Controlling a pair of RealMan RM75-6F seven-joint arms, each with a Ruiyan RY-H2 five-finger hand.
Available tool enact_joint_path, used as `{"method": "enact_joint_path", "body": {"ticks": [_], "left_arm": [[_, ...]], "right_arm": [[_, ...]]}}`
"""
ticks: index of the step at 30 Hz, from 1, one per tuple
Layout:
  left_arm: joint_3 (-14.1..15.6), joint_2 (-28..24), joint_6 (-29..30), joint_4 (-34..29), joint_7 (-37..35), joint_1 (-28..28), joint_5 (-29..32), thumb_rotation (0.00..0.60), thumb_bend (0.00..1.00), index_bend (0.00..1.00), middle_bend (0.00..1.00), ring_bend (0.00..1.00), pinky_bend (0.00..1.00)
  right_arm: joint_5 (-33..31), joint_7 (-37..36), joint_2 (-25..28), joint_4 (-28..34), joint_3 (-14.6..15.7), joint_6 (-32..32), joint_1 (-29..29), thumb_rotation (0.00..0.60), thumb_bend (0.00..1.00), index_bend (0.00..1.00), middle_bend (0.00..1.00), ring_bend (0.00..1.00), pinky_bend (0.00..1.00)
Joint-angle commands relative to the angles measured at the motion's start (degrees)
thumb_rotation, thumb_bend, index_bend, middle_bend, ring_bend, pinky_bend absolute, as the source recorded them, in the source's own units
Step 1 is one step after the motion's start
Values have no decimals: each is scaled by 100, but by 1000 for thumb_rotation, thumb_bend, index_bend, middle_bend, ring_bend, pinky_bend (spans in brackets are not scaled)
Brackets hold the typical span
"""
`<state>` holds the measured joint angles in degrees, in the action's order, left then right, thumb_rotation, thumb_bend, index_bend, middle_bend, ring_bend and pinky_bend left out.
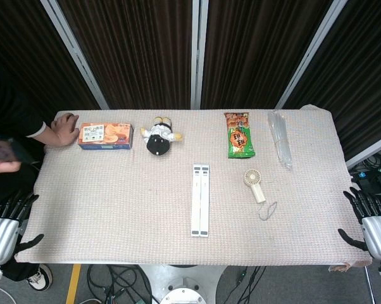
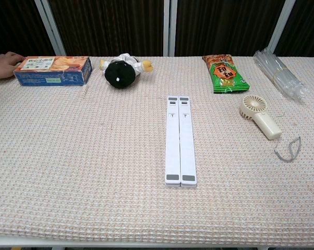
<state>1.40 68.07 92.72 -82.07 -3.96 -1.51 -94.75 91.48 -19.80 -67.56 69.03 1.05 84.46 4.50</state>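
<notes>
At the near corners of the bench (image 1: 114,209), the left hand (image 1: 10,221) and right hand (image 1: 368,218) are held empty, fingers spread. The fan (image 1: 254,183), its handle apparently pointing toward the right hand, is nearer to it.

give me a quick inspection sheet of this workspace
surface: beige waffle-weave cloth covers the table
job's things: white folded bar-shaped stand lies at centre, untouched; cream handheld fan to its right
clutter: orange-and-blue snack box, black-and-white plush toy, green-and-orange snack bag, clear plastic sleeve
grippers: left robot hand and right robot hand open at the table edges, holding nothing
cables: black cables on the floor
surroundings: dark curtains; a person's hand touches the box
</notes>
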Motion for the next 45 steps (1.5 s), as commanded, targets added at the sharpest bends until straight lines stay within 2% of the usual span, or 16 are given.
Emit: {"method": "enact_joint_path", "body": {"ticks": [1,9,10,11,15,16,20,22,23,26,27,28,33,38,45], "left_arm": [[8,-2,-5,-9,-15,-1,-8,600,0,124,92,0,132],[22,-9,-22,-54,-11,-17,-36,600,0,124,93,0,133],[24,-11,-22,-60,-16,-17,-37,600,0,124,93,0,133],[25,-12,-20,-59,-20,-17,-41,600,0,124,93,0,133],[26,-24,-44,-59,-37,-25,-26,600,0,124,93,0,133],[17,-27,-58,-64,-44,-36,-16,600,0,124,92,0,133],[7,-29,-102,-71,-61,-61,3,600,0,124,92,0,133],[16,-7,-109,-43,-72,-71,-17,600,0,124,92,0,133],[19,10,-118,-18,-82,-72,-13,600,0,124,92,0,134],[38,67,-160,34,-153,-64,24,600,0,124,93,0,134],[44,80,-165,52,-165,-62,25,600,0,124,93,0,135],[47,95,-172,84,-175,-62,30,600,0,124,93,0,135],[38,110,-183,163,-256,-71,51,600,0,124,92,0,135],[34,70,-149,193,-296,-65,48,600,0,124,92,0,135],[14,36,-159,190,-283,-51,120,600,0,124,92,0,135]], "right_arm": [[2,-2,-2,-3,2,-4,2,600,152,0,0,0,0],[17,0,-7,-1,6,-4,9,600,154,0,0,0,0],[24,2,-3,5,8,-3,12,600,182,0,0,0,0],[33,7,1,12,11,-3,15,600,245,0,0,0,0],[8,54,-4,64,-7,-20,25,600,899,0,0,0,0],[-31,67,-21,97,-27,-36,27,600,986,0,0,0,0],[-71,138,-37,215,-26,-155,63,600,1000,0,9,0,0],[-26,236,-68,214,-23,-140,83,600,1000,0,75,18,37],[-14,296,-91,199,-32,-131,95,600,1000,0,172,92,124],[27,467,-89,277,51,-390,192,600,1000,0,545,441,455],[46,521,-79,324,91,-499,231,600,1000,0,627,513,516],[66,623,-96,361,123,-613,280,600,1000,0,659,539,535],[113,1093,-353,413,205,-1034,475,600,1000,0,721,599,561],[97,1665,-672,497,254,-1737,828,600,1000,0,769,642,591],[-303,2431,-1122,721,-1,-2452,1265,600,1000,0,767,640,591]]}}
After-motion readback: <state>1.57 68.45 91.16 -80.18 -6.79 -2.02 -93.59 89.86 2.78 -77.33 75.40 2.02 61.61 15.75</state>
